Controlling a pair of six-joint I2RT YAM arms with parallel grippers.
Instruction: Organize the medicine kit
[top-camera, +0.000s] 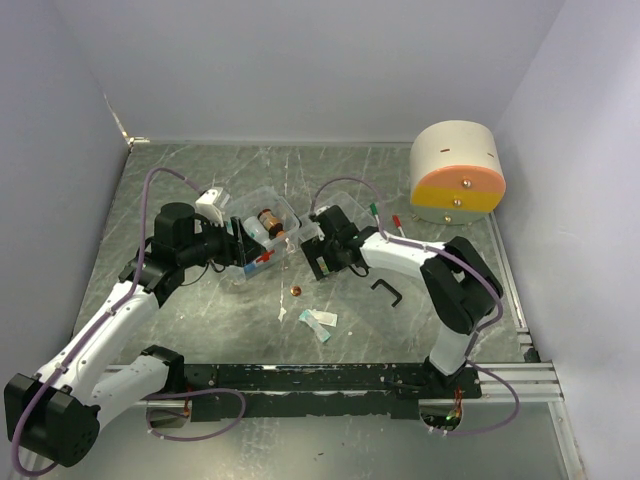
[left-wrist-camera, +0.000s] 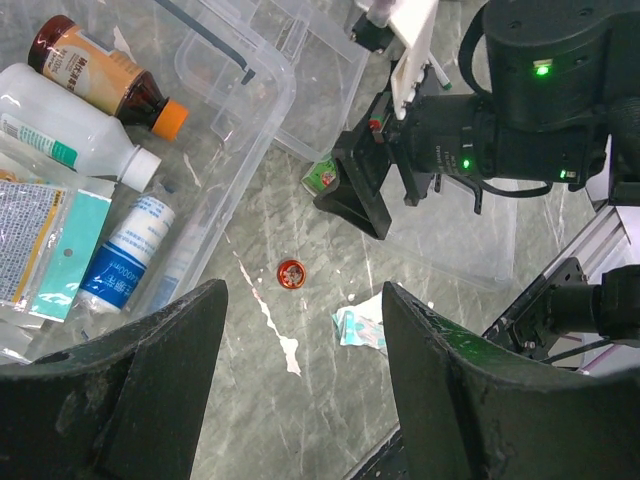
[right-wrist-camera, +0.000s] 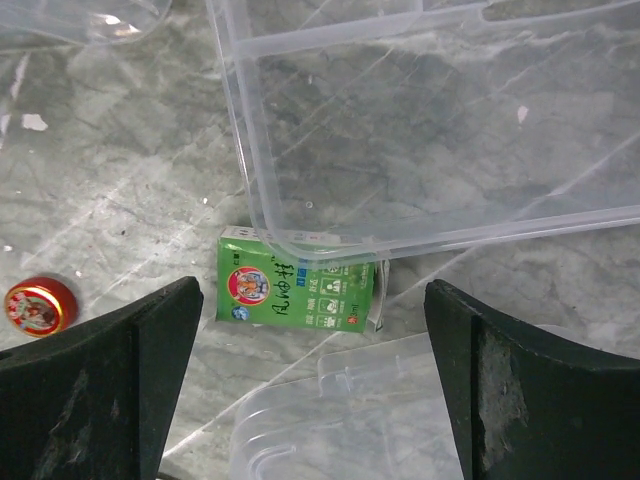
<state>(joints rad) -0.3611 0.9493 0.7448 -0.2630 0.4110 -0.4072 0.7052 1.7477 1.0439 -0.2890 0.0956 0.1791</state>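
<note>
1. The kit stands a little left of the middle of the surface, open at the top, with one hand on each side of it.
2. Inside it lie a brown bottle with an orange cap, a white bottle, a blue-and-white tube and some flat packets (their print is too small to read).
3. The left hand hangs by the kit's left side. Its fingers are apart and nothing is between them.
4. The right hand is just right of the kit. It is spread wide and grips nothing.
5. Directly below the right hand a green box lies flat on the surface, clear of both fingers.
6. One long edge of the green box meets the rim of a clear tray, which sits just right of the kit on the far side of the box.
7. A second clear piece lies on the near side of the box (lid or not, I cannot tell).
8. A red tin sits alone on the surface, just nearer than the kit.
9. Loose sachets lie closer to the near edge.
10. A bent black bar lies right of the sachets, beside the right arm.
11. A drum stands in the far right corner, well apart from the rest.
</note>
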